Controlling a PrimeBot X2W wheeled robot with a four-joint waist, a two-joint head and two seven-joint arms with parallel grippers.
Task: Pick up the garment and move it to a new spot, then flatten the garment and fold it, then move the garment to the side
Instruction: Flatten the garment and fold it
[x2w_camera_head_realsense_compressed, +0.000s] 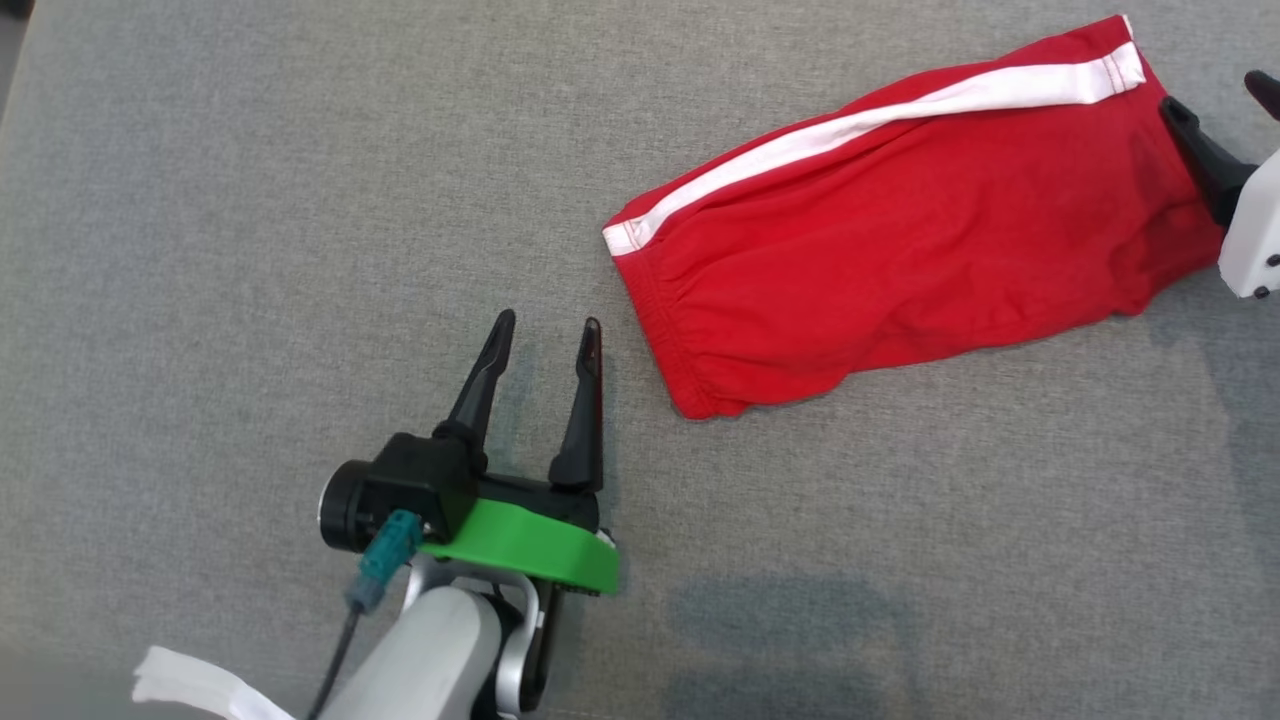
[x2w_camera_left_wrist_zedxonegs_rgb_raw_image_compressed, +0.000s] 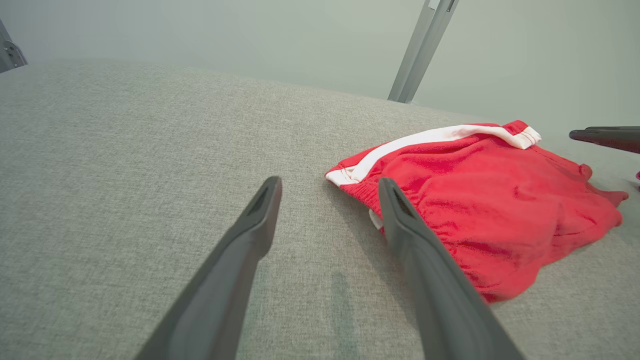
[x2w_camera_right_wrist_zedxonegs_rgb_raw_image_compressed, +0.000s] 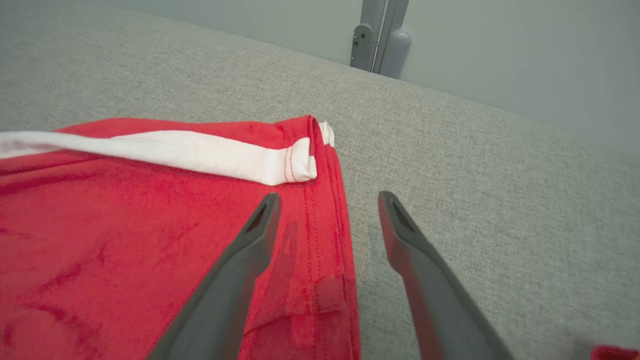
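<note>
The garment is a pair of red shorts with a white side stripe, lying folded flat on the grey fabric surface at the upper right. My left gripper stands open just left of the elastic waistband end, holding nothing; in the left wrist view the left gripper has the garment beside its right finger. My right gripper is open at the garment's hem end. In the right wrist view the right gripper straddles the hem edge of the garment, left finger over the cloth, right finger over bare surface.
A grey metal post rises behind the surface's far edge, also seen as the post against a pale wall. A white strip lies by my left forearm at the lower left. One finger of the right gripper enters from the right.
</note>
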